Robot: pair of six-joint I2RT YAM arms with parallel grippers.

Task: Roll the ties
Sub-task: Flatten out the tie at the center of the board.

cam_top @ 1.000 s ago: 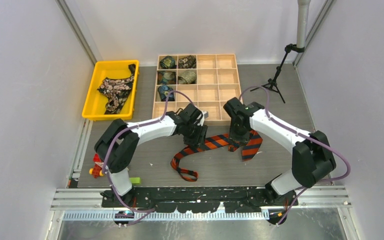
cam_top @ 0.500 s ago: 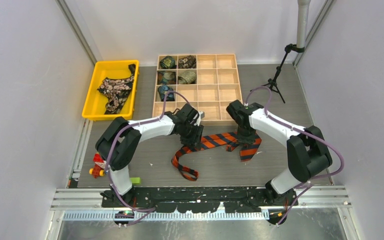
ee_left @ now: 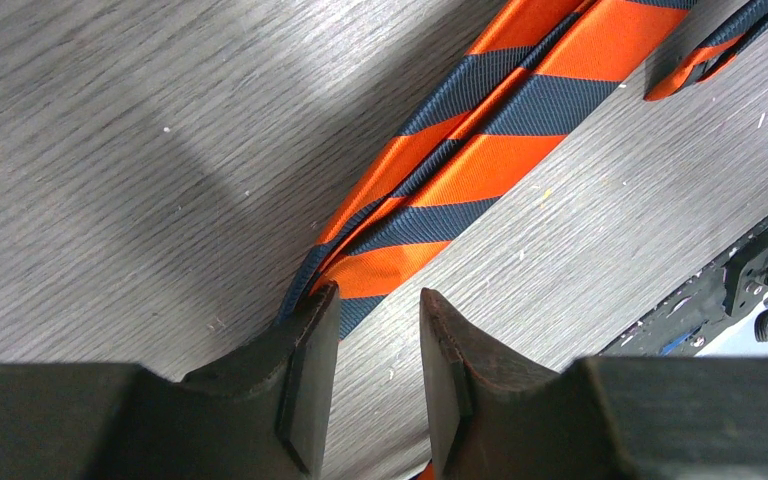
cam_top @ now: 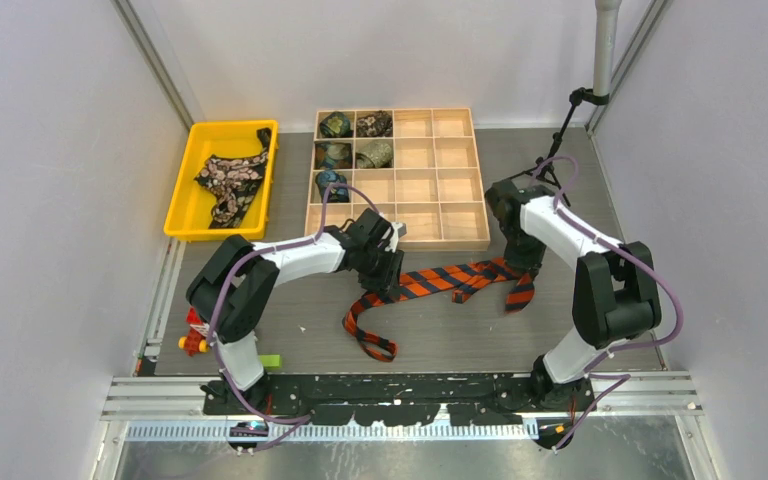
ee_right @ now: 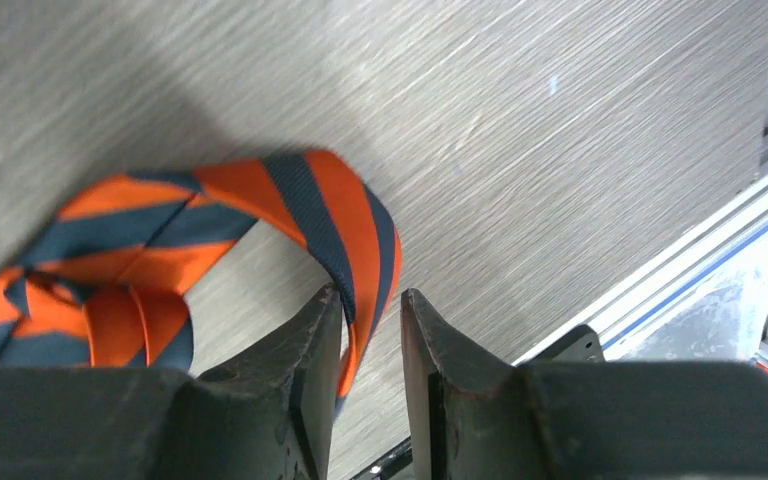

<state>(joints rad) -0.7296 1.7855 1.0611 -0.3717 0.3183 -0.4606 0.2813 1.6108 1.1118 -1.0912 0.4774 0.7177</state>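
There is one grey surface [cam_top: 440, 340], and two arms reach over it from the near edge: the left arm [cam_top: 290, 258] and the right arm [cam_top: 570, 235]. At 12 o'clock on the surface lies one wooden tray [cam_top: 455, 155] with sixteen compartments, four by four. At 10 o'clock stands one yellow bin [cam_top: 185, 205], and at 2 o'clock one small black tripod [cam_top: 550, 160].

One orange-and-black striped tie [cam_top: 440, 282] lies unrolled near the centre and runs from 9 o'clock to 3 o'clock between the two arms. Its narrow part curls down toward 7 o'clock, and its wide end lies just beside the right arm. One black tie with pink flowers [cam_top: 230, 180] lies crumpled inside the yellow bin.

Five rolled ties [cam_top: 335, 123] sit in the tray, each in its own compartment: two in the far row, two in the second row, one in the third row, all in the two left columns.

At 8 o'clock, at the edge of the surface, there is one red-and-yellow toy piece [cam_top: 192, 330] and one green block [cam_top: 270, 360].

The right tool [ee_right: 370, 300] is opening its jaws around a raised fold of the striped tie. The left tool [ee_left: 375, 300] has its jaws a little apart over the same tie; one finger touches the fabric's edge, but a real pinch cannot be told.
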